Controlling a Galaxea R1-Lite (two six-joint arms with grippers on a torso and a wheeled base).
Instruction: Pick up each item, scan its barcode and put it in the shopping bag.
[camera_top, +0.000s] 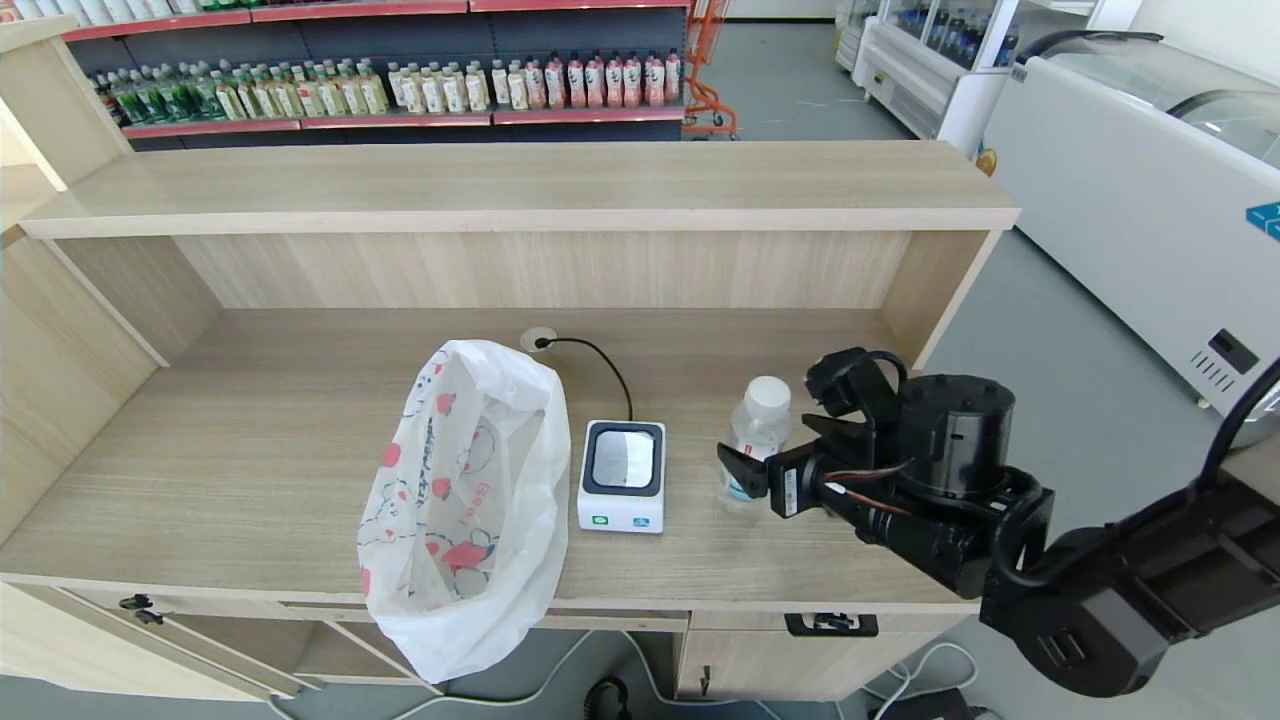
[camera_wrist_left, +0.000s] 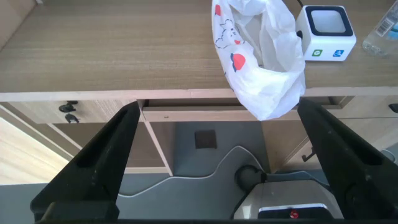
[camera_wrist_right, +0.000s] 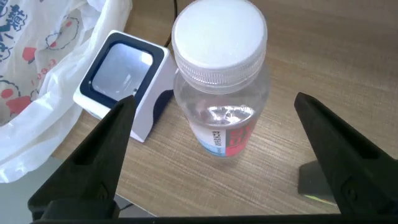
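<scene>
A clear water bottle (camera_top: 757, 432) with a white cap stands upright on the wooden counter (camera_top: 250, 450), right of the white barcode scanner (camera_top: 622, 476). My right gripper (camera_top: 785, 447) is open at the bottle's level. In the right wrist view the bottle (camera_wrist_right: 221, 81) stands between the two spread fingers (camera_wrist_right: 93, 168), which do not touch it; the scanner (camera_wrist_right: 121, 81) is beside it. The white shopping bag (camera_top: 460, 500) with red prints lies open left of the scanner and droops over the front edge. My left gripper (camera_wrist_left: 219, 107) is open and empty, held well above counter level before the counter's front edge, facing the bag (camera_wrist_left: 261, 56).
A black cable (camera_top: 600, 365) runs from the scanner to a hole at the counter's back. A raised wooden ledge (camera_top: 520, 190) and side walls enclose the counter. Drawers (camera_wrist_left: 68, 112) sit under the front edge. Freezers (camera_top: 1130, 180) stand to the right.
</scene>
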